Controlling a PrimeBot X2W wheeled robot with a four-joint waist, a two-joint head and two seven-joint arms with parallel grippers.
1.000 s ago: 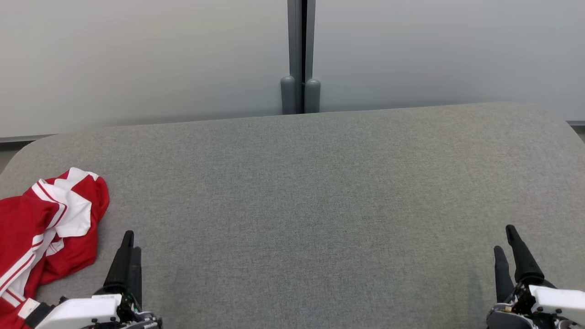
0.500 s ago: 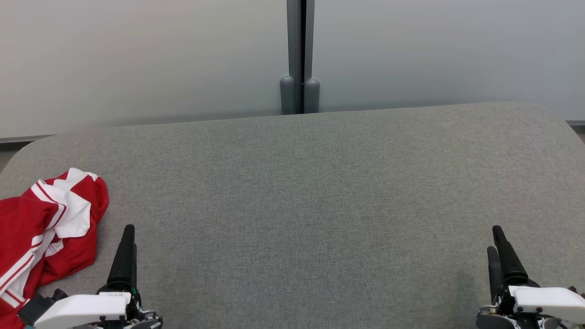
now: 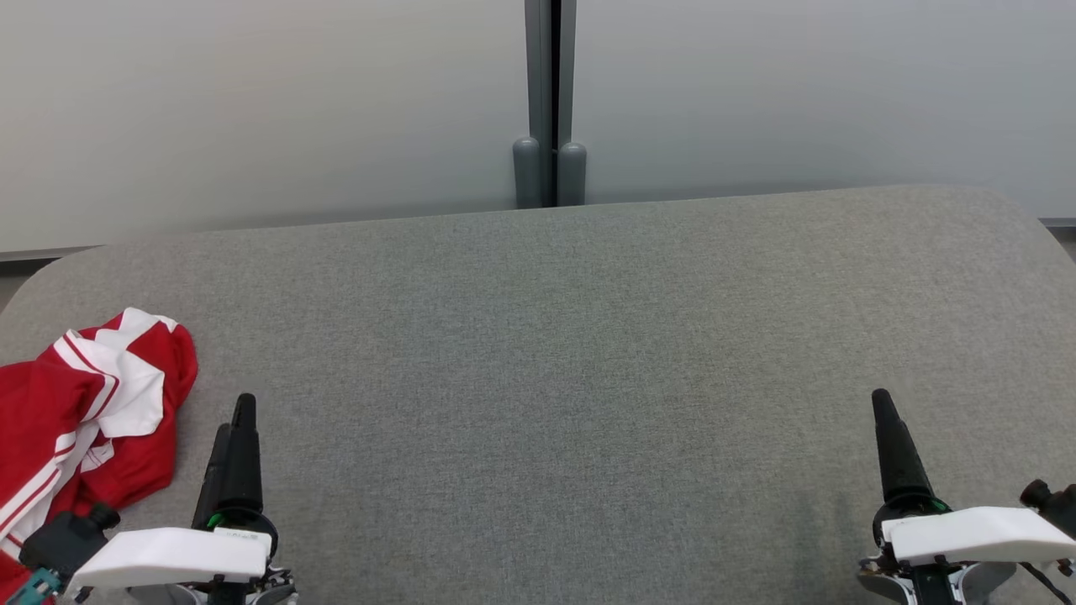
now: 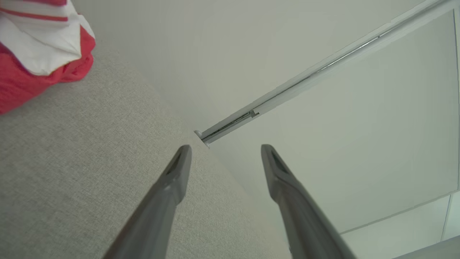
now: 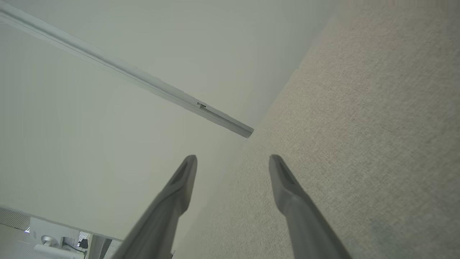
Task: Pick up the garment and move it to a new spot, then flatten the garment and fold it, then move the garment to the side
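The garment (image 3: 42,412) is being shown in red with white stripes, the surface (image 3: 546,378) in flecked grey.

Left gripper (image 4: 225,147): long dark tapered fingers (image 3: 244,454), green glint at base.
Right gripper (image 5: 233,158): likewise.
Wrist covers (image 3: 172,556): smooth white shells.
Knobs (image 3: 1046,496): black, rounded.
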